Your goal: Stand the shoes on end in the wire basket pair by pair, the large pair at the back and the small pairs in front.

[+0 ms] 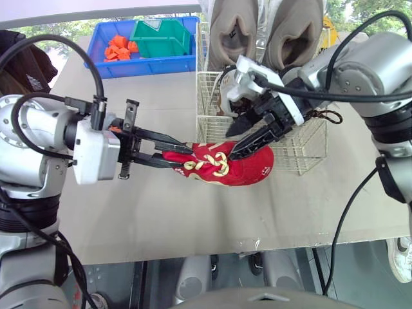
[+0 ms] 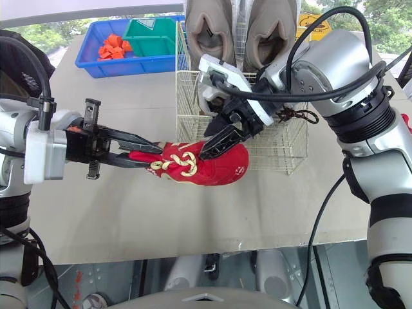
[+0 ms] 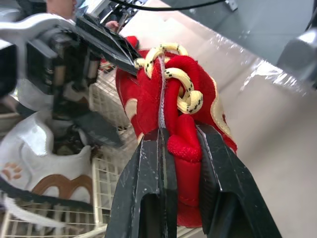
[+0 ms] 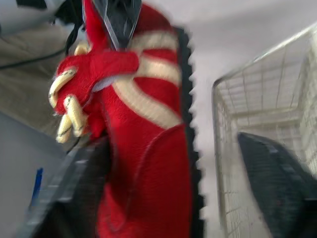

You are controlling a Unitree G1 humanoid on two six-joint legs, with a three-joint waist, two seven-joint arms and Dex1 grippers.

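While my left gripper is clamped on the tongue end of the small red fabric shoe with cream laces, I read the shoe as lying level over the grey table, its long axis along the table's front edge, toe towards the right edge. My right gripper has its fingers spread either side of the laced middle, not pinching. Just behind the shoe, towards the far right corner, sits the white wire basket, the large beige pair of shoes upright at its back. I judge the shoe must tip on end and go back into the front compartment; my right arm is nearer
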